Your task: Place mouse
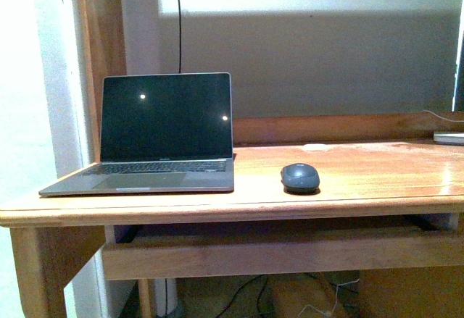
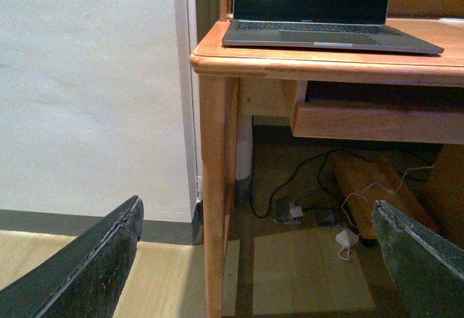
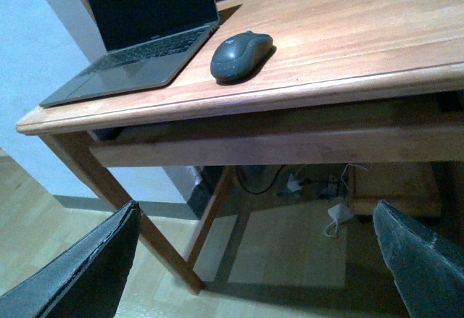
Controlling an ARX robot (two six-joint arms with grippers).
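Both grippers, left (image 2: 254,260) and right (image 3: 254,267), hang wide and empty in front of the wooden desk (image 1: 362,195), where the mouse (image 1: 300,177) rests right of the open laptop (image 1: 163,133).

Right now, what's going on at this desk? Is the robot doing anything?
Nothing is being handled at this moment. The mouse sits on the wooden desk, just right of the open laptop, whose screen is dark. Both wrist cameras look at the desk from in front of its edge: the left gripper and right gripper are open and empty.
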